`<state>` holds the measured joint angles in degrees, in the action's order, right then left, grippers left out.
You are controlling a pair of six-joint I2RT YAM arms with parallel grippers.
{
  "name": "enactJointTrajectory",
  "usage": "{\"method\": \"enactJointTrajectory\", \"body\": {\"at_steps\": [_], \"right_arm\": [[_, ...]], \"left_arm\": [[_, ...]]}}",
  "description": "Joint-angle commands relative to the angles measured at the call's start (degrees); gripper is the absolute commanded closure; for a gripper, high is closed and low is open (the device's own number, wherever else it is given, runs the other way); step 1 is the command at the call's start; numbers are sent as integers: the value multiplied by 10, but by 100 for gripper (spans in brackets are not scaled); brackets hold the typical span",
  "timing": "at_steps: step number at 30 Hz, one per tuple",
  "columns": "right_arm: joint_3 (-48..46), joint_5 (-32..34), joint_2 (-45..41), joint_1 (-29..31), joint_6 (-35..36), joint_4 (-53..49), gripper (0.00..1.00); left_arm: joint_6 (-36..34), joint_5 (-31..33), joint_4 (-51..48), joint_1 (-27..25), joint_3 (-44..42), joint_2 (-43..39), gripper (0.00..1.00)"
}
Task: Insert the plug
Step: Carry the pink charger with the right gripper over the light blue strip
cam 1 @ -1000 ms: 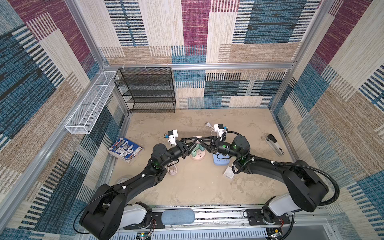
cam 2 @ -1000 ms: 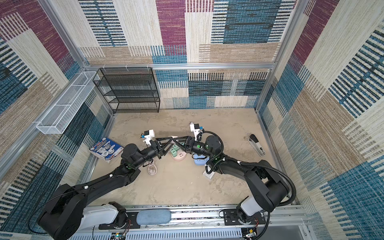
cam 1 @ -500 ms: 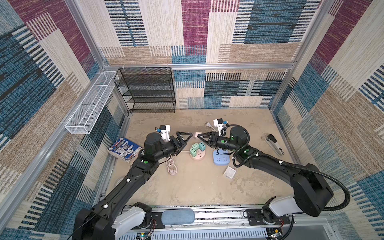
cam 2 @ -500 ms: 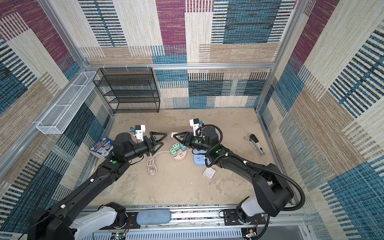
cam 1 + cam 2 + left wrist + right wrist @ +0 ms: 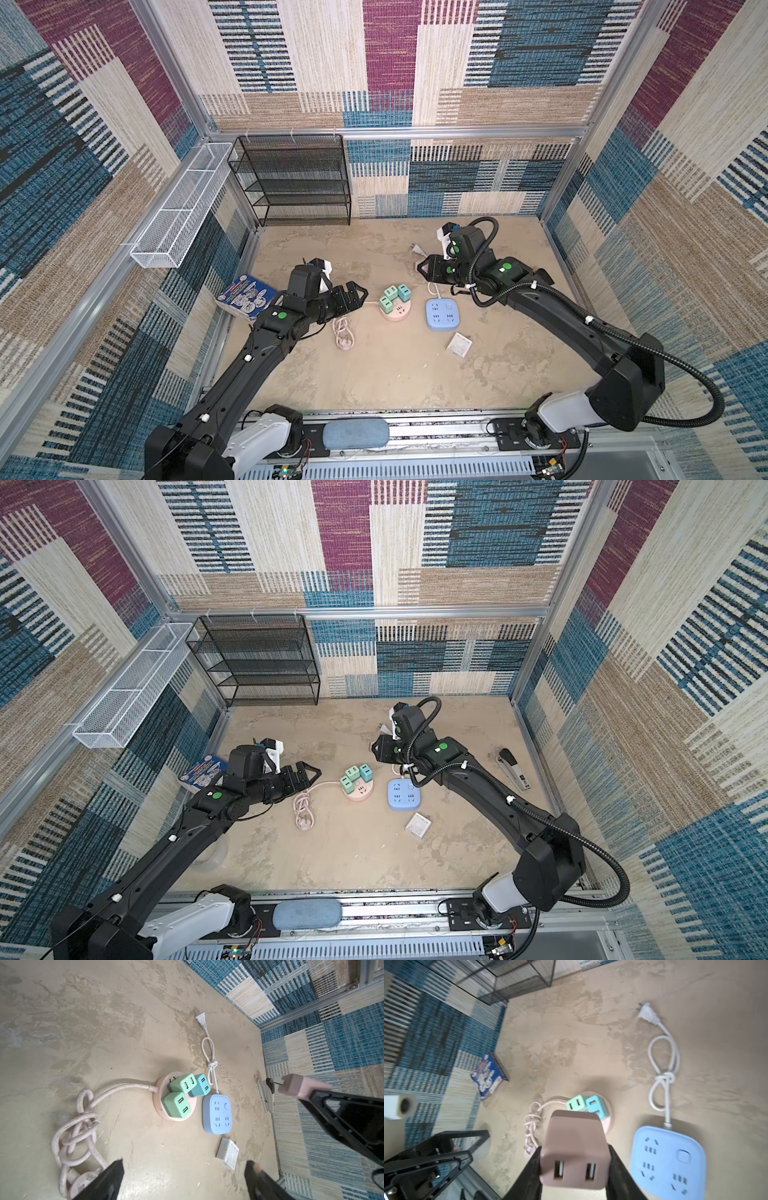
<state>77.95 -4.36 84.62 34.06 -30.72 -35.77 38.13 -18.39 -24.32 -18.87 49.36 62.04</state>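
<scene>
Beige tabletop (image 5: 374, 374), patterned walls. Plug (image 5: 575, 1138), pink: clamped in right gripper (image 5: 420, 267), aloft behind blue strip (image 5: 443, 314). Left gripper (image 5: 360, 296): jaws wide, empty, near round strip (image 5: 397, 316). Step: transport. Next: tip prongs down, align over free socket, press.

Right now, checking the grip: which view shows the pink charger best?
Right wrist: the pink USB charger fills it, clamped in the right gripper. Left wrist shows its side and prongs; in both top views the gripper mostly hides it.

Lab robot cell: aluminium frame (image 5: 457, 131), patterned walls (image 5: 390, 45).
</scene>
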Motion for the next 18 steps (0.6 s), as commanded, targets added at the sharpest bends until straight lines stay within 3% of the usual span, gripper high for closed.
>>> {"method": "enactJointTrajectory", "body": {"at_steps": [1, 10, 18], "right_arm": [[47, 56, 28, -5, 40, -135, 100], [111, 5, 105, -30, 68, -249, 100], [83, 2, 133, -30, 76, -247, 100]], "left_arm": [[-29, -3, -5, 1, -5, 6, 5], [-34, -9, 2, 2, -18, -5, 6], [-36, -7, 8, 3, -29, -15, 6]]}}
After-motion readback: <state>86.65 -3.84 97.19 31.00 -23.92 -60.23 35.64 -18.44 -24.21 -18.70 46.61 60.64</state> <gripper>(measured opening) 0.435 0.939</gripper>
